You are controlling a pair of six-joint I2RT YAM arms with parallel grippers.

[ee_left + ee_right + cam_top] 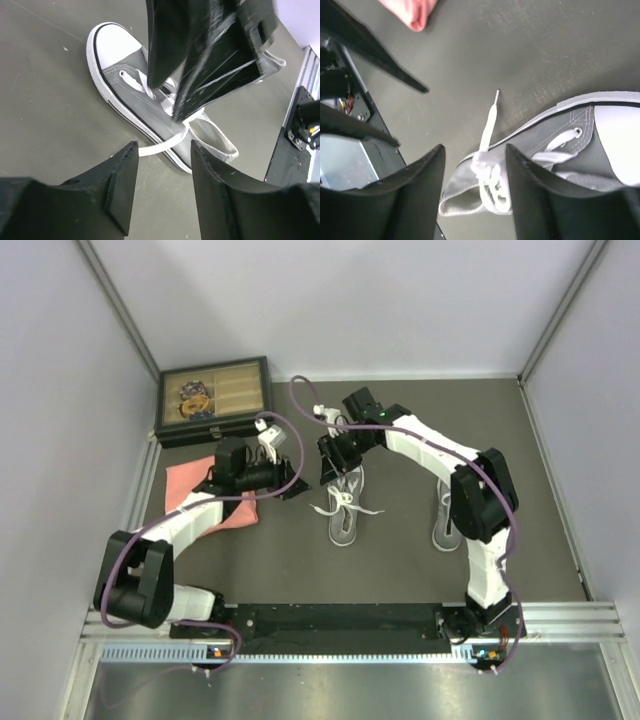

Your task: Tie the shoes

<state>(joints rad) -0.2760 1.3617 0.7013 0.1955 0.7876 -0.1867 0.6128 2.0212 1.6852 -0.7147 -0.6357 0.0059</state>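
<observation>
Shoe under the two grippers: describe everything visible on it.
The shoe is a small grey canvas low-top: white rubber toe cap, white sole with a dark stripe, white laces. It stands on its sole on the dark table, toe away from the arm bases. Lace ends trail loose onto the table at both sides. The left gripper and right gripper hover open above it, holding nothing.

light: bright, even | shadows: soft | blur: right claw (167, 97) smeared

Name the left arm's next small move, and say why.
Probably lower the left gripper and close on the loose lace. Its jaws stand open and empty, and that strand shows between them, trailing off the shoe onto the table.
</observation>
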